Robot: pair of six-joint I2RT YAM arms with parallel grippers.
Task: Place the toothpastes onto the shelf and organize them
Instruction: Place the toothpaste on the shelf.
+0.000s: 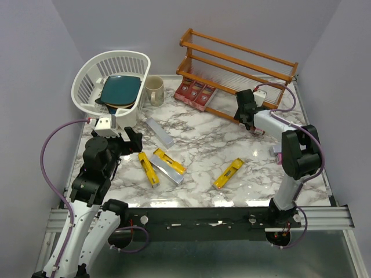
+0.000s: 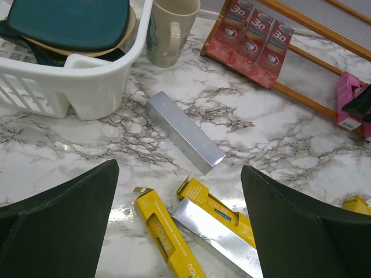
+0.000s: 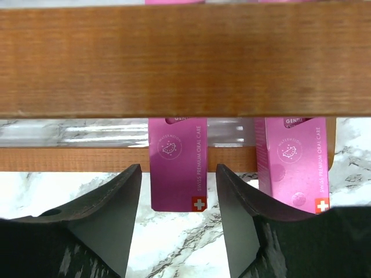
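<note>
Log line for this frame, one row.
left claw open, over loose yellow cartons, silver cartons | right claw open, straddling pink carton on shelf bottom tier | three red cartons shelved | task unfinished

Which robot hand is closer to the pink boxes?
Right. The right gripper hangs at the pink boxes on the shelf, one box between its open fingers; the left gripper is far off beside the white basket.

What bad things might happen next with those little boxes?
The magenta-pink toothpaste carton between the open fingers of the right tool pokes out past the low rail of the reddish-brown wooden shelf; a bump from the tool might drag it off. Under the open left tool, a silver-grey carton lies alongside a yellow carton, so grabbing one may shove the other.
</note>
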